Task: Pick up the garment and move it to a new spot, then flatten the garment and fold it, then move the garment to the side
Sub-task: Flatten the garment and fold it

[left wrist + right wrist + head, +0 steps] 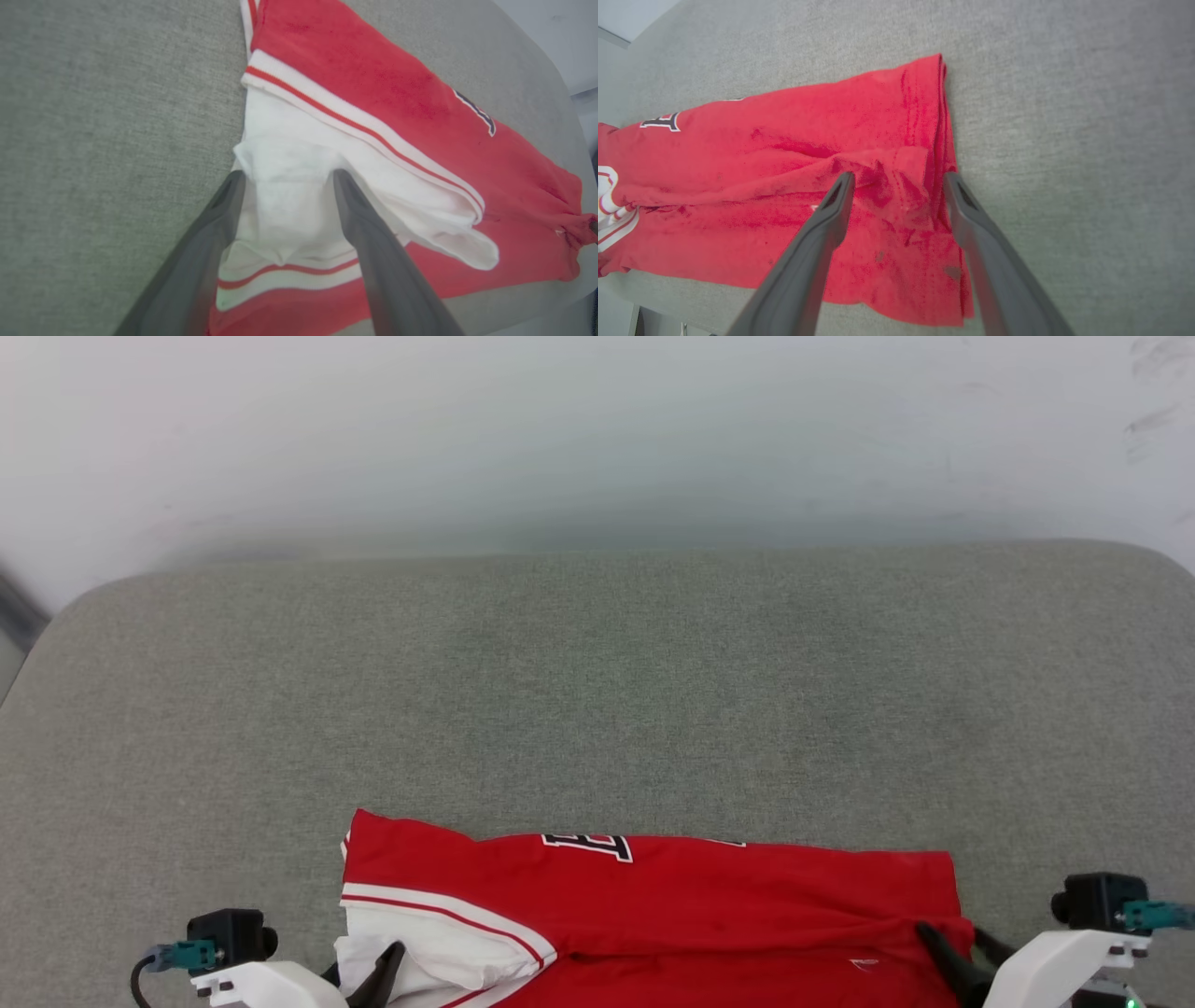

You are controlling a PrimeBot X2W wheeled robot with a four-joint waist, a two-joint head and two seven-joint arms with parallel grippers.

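Item: garment (653, 896), a red jersey T-shirt, lying at the near edge of a grey woven cushion (597, 691) and running past the head view's bottom edge
Condition: laid as a long band, apparently already folded once lengthwise; further folds and the move aside judged outstanding
Material: soft knit, creased and puckered at the robot's right end; white sleeve (299, 140) rumpled, bordered by red-and-white striped trim (355, 128); black white-outlined lettering (588, 846) cut off at the fold line
Left gripper (287, 175): fingers spread, straddling the sleeve, nothing pinched
Right gripper (899, 176): fingers spread astride the bunched red hem corner (896, 163), nothing pinched
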